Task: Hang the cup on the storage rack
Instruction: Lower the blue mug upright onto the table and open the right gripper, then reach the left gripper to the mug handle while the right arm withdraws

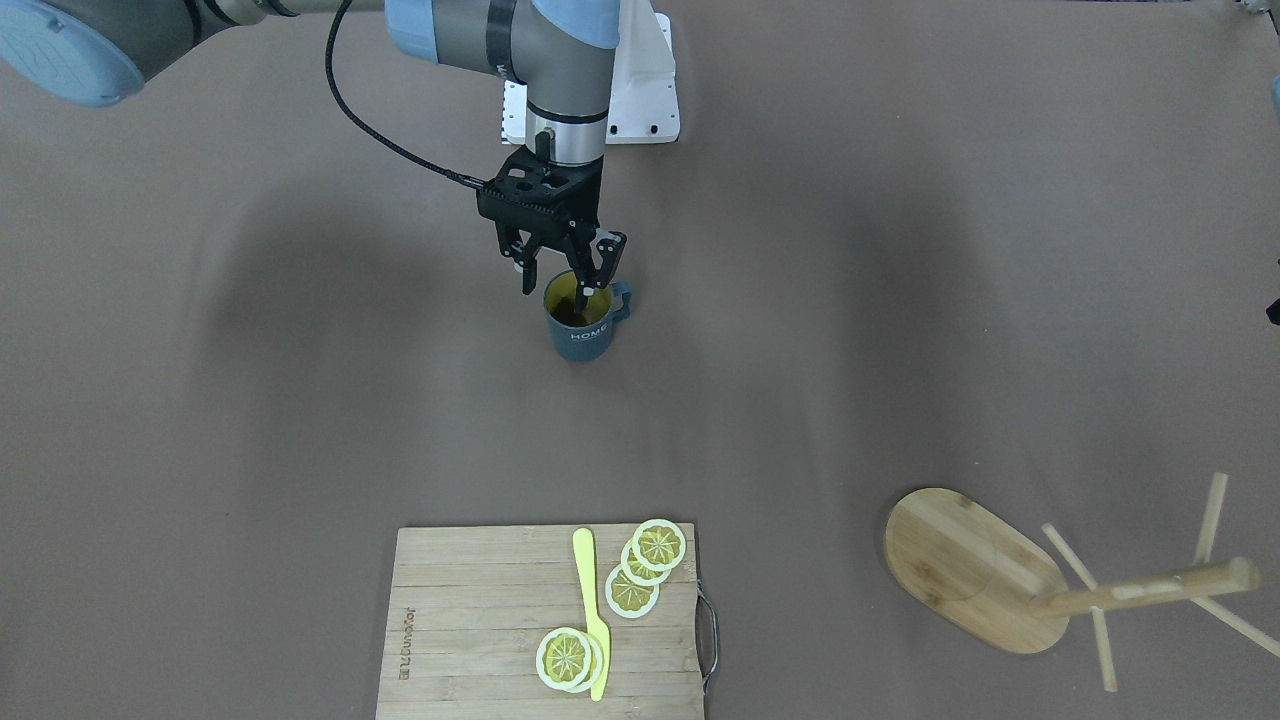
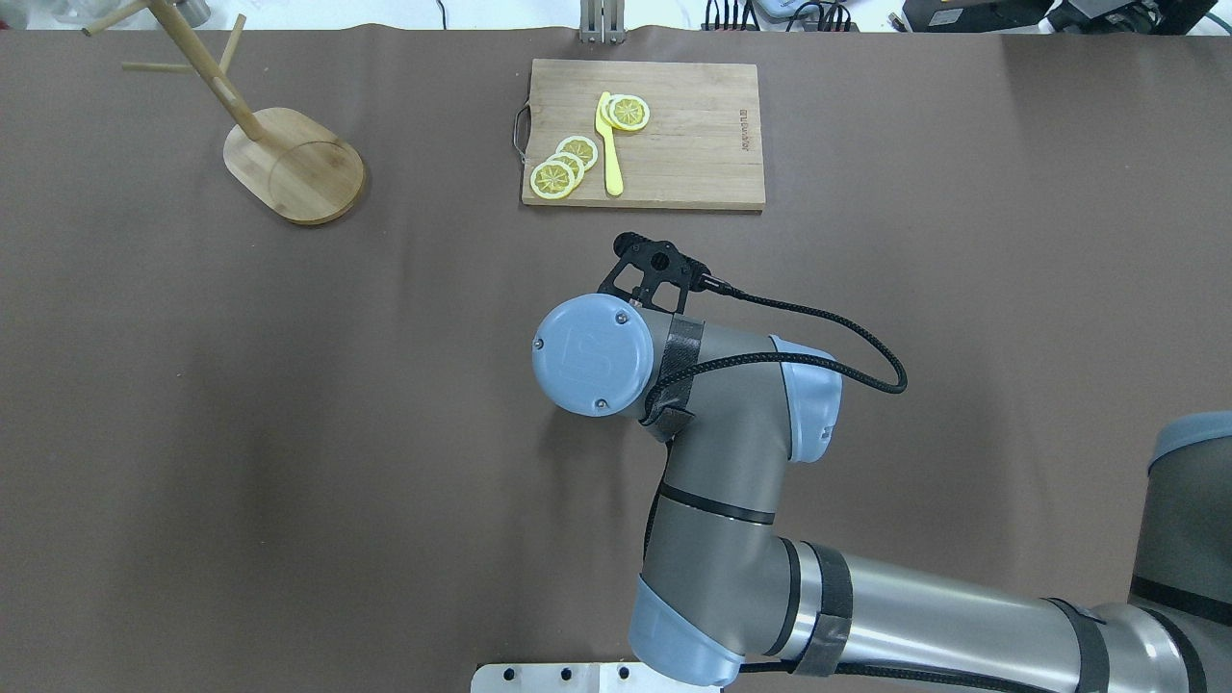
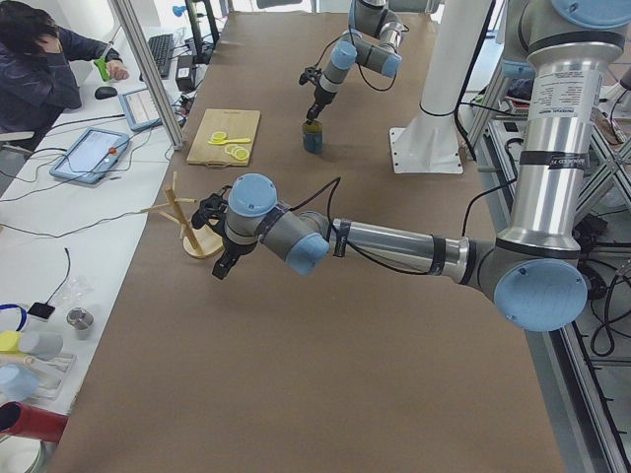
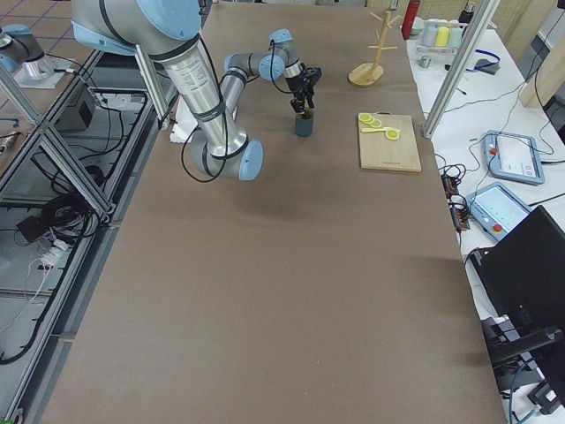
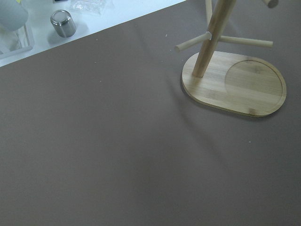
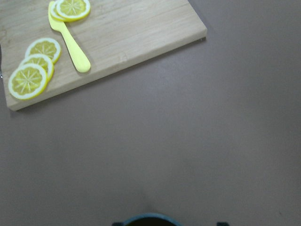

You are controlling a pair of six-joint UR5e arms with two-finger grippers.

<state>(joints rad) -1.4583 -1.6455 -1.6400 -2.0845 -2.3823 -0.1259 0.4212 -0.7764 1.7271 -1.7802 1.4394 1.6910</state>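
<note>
The blue-grey cup (image 1: 580,335) with "HOME" lettering stands upright near the table's middle, its handle (image 1: 622,300) toward the front-facing view's right. My right gripper (image 1: 556,290) hangs over it, open: one finger reaches inside the yellow mouth, the other is outside the rim. The cup's rim shows at the bottom of the right wrist view (image 6: 148,219). The overhead view hides the cup under the arm. The wooden storage rack (image 2: 298,164) stands upright at the far left, also in the left wrist view (image 5: 235,84). My left gripper (image 3: 221,268) hovers near the rack; I cannot tell its state.
A bamboo cutting board (image 2: 674,144) with lemon slices (image 2: 563,168) and a yellow knife (image 2: 609,144) lies at the far edge, beyond the cup. A small metal can (image 5: 63,22) stands off the mat past the rack. A person (image 3: 44,69) sits at the operators' side.
</note>
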